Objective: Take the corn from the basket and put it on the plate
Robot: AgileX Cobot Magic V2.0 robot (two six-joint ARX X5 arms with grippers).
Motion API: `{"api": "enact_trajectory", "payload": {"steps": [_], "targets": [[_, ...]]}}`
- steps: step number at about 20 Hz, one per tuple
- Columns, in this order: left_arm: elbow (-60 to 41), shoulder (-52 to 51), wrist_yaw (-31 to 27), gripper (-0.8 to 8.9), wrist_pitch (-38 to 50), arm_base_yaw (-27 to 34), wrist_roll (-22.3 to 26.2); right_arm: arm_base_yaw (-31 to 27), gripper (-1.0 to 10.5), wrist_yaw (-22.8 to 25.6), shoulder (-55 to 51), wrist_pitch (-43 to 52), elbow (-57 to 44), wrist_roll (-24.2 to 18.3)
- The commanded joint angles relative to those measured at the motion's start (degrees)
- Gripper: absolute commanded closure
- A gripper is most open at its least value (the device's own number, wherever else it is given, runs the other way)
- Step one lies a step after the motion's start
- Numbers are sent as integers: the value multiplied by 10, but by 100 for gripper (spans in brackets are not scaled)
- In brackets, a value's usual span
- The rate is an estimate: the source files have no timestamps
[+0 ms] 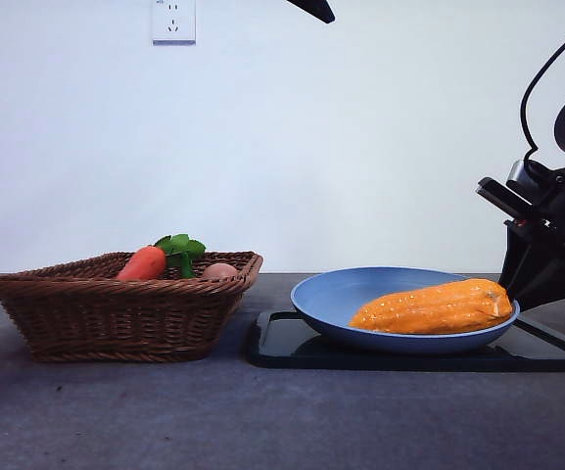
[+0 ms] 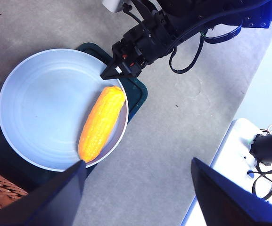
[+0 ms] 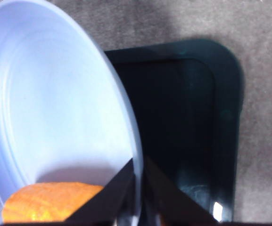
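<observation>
The corn lies on its side on the right half of the light-blue plate, free of any grip. From above, the corn rests along the plate's rim. My right gripper is shut on the plate's rim just past the end of the corn. The same gripper shows as a black point beside the cob. My left gripper hangs high over the table, open with nothing between its jaws. The wicker basket stands at the left.
A carrot with green leaves and a pale egg-like ball lie in the basket. The plate sits on a flat black tray. The right arm's dark body fills the right edge. A black arm tip shows at the top.
</observation>
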Motion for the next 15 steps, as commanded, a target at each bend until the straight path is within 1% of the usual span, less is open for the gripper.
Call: {"api": "enact_trajectory", "payload": {"steps": [1,2,3,6,9,12,15], "targets": [[19,11,-1,449,0,-4,6,0,802,-2,12,-5,12,0],[19,11,-1,449,0,-4,6,0,764,-5,12,-6,12,0],[19,11,-1,449,0,-4,8,0,751,-5,12,-8,12,0],[19,11,-1,449,-3,-4,8,-1,741,-4,4,-12,12,1],[19,11,-1,449,-3,-4,9,-13,741,-4,-29,-23,12,2],[19,11,-1,449,-3,-4,14,-26,741,-3,-93,-46,12,-1],[19,11,-1,449,-5,-4,14,-30,741,-5,-178,-105,12,-23]]}}
